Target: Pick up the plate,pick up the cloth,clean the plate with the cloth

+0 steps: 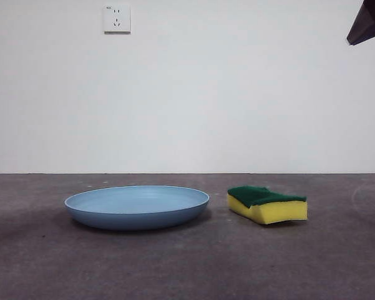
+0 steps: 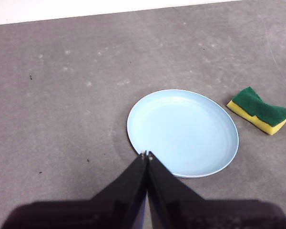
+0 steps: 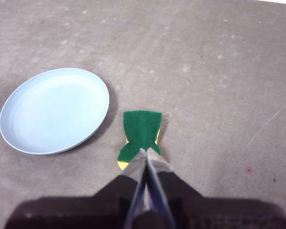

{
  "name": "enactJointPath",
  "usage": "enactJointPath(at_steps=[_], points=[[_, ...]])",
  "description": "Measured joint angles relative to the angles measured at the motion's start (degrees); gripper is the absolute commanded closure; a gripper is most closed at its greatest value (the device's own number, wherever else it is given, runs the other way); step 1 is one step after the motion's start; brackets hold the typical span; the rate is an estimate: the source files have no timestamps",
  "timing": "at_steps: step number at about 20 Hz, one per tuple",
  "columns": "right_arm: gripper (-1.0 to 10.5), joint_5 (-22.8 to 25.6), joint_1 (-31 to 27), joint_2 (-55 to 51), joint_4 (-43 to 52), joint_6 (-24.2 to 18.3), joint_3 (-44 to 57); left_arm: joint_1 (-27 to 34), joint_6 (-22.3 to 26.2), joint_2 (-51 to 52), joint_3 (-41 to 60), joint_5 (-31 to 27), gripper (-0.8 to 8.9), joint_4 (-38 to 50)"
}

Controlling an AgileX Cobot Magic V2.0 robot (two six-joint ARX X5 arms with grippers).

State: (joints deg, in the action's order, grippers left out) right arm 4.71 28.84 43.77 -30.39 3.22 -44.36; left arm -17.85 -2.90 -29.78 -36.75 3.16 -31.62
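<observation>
Both jaws are pressed together and hold nothing, so no step has begun.

Front view: the plate (image 1: 137, 207) lies flat on the bench (image 1: 187, 262), the cloth (image 1: 267, 204) just beside it, not touching. One black arm tip (image 1: 367, 24) waits up high.

Left wrist view: the left gripper (image 2: 146, 155) hangs over the round, smooth, light-blue plate's rim.

Right wrist view: the right gripper (image 3: 146, 151) hangs over the yellow sponge, green side up. Next, I think, the jaws must open wide and come down.
</observation>
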Motion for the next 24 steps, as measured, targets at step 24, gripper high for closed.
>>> enactJointPath(at_steps=[24], points=[[9.5,0.00,0.00,0.02,0.00,0.00,0.00,15.93,3.96,27.28,32.48,0.26,8.17,22.34]])
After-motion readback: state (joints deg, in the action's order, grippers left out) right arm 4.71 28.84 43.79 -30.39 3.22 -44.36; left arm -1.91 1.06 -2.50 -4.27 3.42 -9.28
